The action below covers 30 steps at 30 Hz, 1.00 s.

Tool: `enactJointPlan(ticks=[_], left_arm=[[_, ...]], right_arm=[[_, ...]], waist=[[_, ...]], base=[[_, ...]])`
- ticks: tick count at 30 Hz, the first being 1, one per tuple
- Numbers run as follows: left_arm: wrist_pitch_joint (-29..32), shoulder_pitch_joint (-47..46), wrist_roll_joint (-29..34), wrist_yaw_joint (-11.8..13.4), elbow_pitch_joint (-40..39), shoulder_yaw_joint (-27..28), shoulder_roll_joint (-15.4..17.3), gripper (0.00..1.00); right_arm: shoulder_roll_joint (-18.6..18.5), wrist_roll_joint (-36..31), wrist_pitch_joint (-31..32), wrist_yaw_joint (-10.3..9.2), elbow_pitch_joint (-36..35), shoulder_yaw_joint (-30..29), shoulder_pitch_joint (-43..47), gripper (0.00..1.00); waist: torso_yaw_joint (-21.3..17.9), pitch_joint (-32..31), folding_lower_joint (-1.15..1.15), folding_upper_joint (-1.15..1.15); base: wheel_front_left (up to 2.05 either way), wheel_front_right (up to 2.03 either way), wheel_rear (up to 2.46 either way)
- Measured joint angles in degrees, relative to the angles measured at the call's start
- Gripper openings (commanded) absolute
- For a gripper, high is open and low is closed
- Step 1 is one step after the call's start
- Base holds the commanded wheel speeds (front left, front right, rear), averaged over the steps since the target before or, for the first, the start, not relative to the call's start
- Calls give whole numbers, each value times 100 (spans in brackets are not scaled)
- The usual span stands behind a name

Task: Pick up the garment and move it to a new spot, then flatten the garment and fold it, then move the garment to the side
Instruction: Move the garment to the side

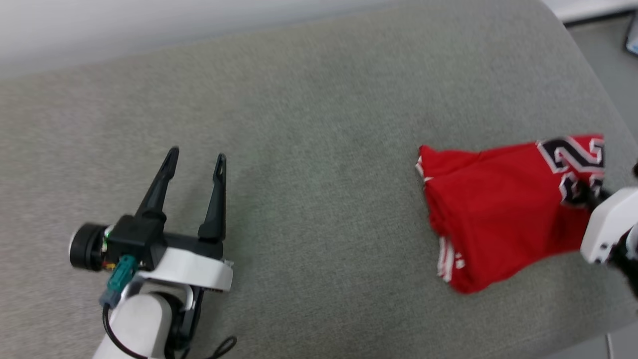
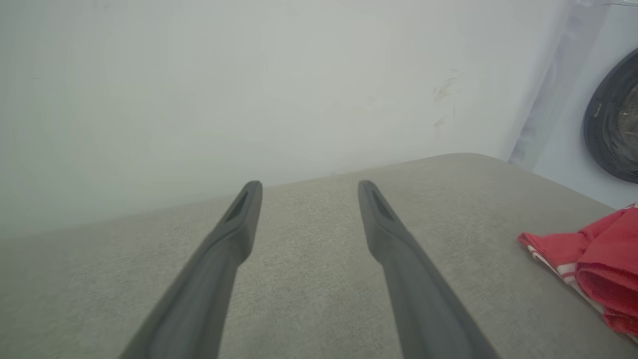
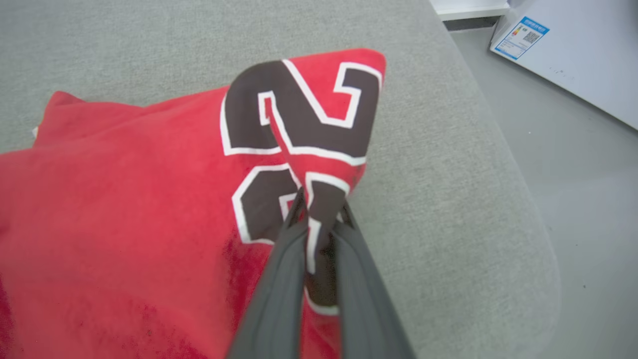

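The garment [image 1: 493, 209], a red jersey with black white-outlined numbers and striped trim, lies bunched at the right side of the grey cushioned surface [image 1: 309, 149]. My right gripper [image 3: 319, 204] is shut on a fold of the garment [image 3: 124, 209] at the lettering, pinching it up; in the head view its white wrist [image 1: 610, 224] shows at the right edge. My left gripper [image 1: 197, 157] hovers open over the bare left part of the surface, far from the cloth. In the left wrist view its fingers [image 2: 234, 234] stand wide apart, with the garment [image 2: 593, 259] at the right edge.
The cushioned surface's rounded right edge [image 3: 518, 199] drops to a grey floor [image 3: 588, 149]. A white wall [image 2: 249, 89] runs behind the surface. A washing machine door [image 2: 615, 129] sits to the right, and a white appliance with a label [image 3: 521, 32] stands on the floor.
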Motion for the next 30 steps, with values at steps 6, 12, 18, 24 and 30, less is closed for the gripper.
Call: enactJointPlan(ticks=[6,12,18,24,30], left_arm=[[266,-527,186,-143,-293,-144,198,100],[498,-914,281,-202,-526,-186,341,100],[588,-1167,359,-315,-600,-305,444,100],[543,-1216,355,-314,-542,-336,417,100],[361,-1215,268,-275,-331,-371,292,100]], right_arm=[[-71,-274,-622,1,573,-501,-899,0],[-269,-516,-1100,1,1152,-1277,-1677,0],[-335,-856,-1386,0,1737,-1781,-2108,0],[-307,-1270,-1753,0,2223,-2026,-2276,100],[-391,-1702,-2435,0,2328,-2192,-2312,100]], waist=[[-266,687,0,0],[-327,1360,1,0],[-198,1807,2,0],[3,1872,1,0],[155,1682,0,0]], base=[[0,0,0],[0,0,0],[0,0,0],[0,0,0],[0,0,0]])
